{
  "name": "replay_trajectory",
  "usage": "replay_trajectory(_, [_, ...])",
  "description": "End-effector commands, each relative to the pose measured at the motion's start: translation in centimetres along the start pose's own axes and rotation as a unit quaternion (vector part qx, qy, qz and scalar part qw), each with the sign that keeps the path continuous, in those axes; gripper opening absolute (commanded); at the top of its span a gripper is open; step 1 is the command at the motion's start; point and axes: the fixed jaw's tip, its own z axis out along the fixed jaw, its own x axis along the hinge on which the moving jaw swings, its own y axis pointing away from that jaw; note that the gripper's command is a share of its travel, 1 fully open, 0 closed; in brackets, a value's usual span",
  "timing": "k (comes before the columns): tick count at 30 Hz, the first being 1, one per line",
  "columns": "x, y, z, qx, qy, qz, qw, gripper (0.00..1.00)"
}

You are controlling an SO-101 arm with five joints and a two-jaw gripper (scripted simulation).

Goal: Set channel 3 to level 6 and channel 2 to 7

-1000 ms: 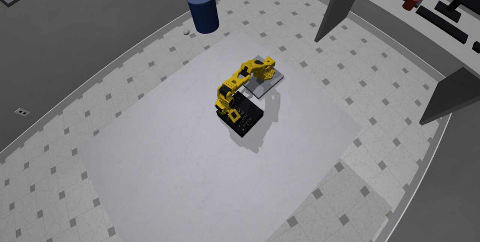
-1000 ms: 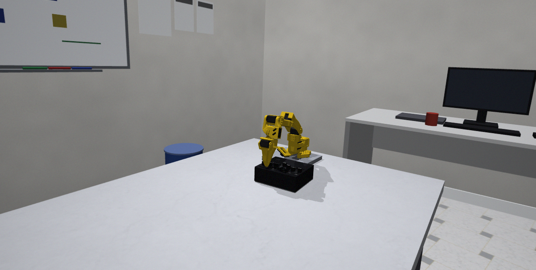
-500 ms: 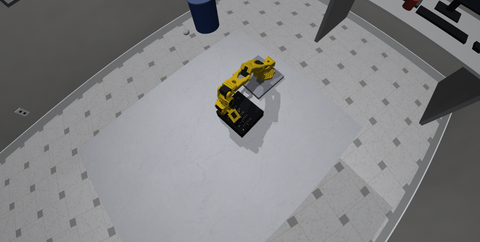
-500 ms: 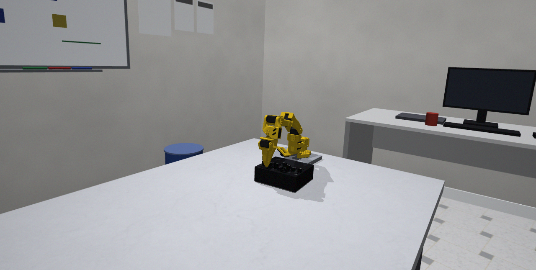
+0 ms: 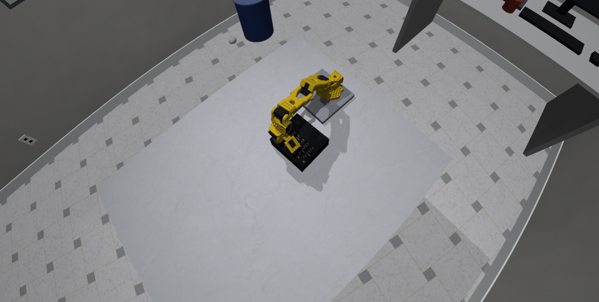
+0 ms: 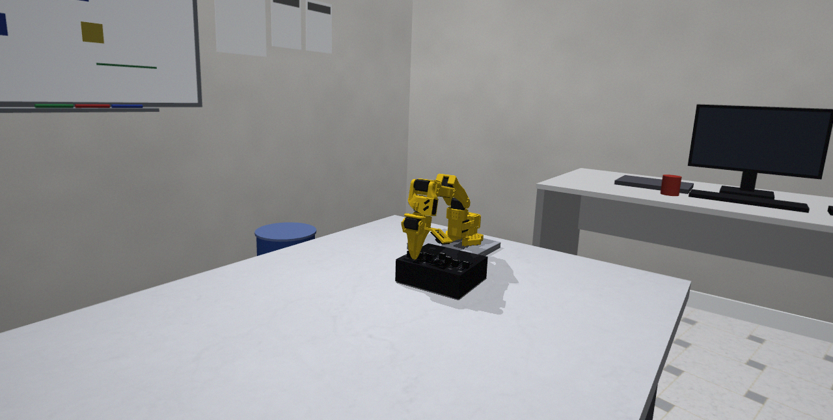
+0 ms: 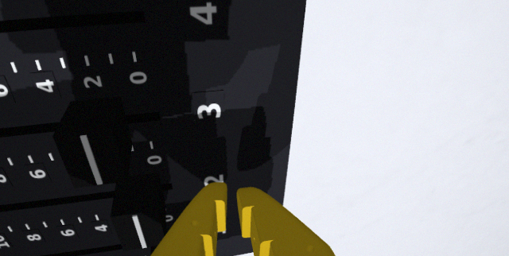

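Office or meeting room. Landmark: big white table (image 6: 326, 336) mid-room. On wall behind table, whiteboard (image 6: 93, 27) with markers on its ledge; three paper sheets (image 6: 239, 10) pinned just right of whiteboard. Right of table, grey desk (image 6: 582, 187) by wall carrying dark monitor (image 6: 760, 140), keyboard (image 6: 748, 200), red mug (image 6: 671, 184). Blue bin (image 6: 284, 237) on floor beyond table's far edge. Tiled floor (image 5: 460, 103) around table, grey walls.
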Motion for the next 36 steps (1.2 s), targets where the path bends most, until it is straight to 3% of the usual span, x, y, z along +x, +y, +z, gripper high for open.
replay_trajectory(1, [0.18, 0.24, 0.20, -0.010, 0.001, 0.000, 1.000, 0.00])
replay_trajectory(36, [0.07, 0.75, 0.17, -0.025, 0.002, -0.001, 1.000, 0.00])
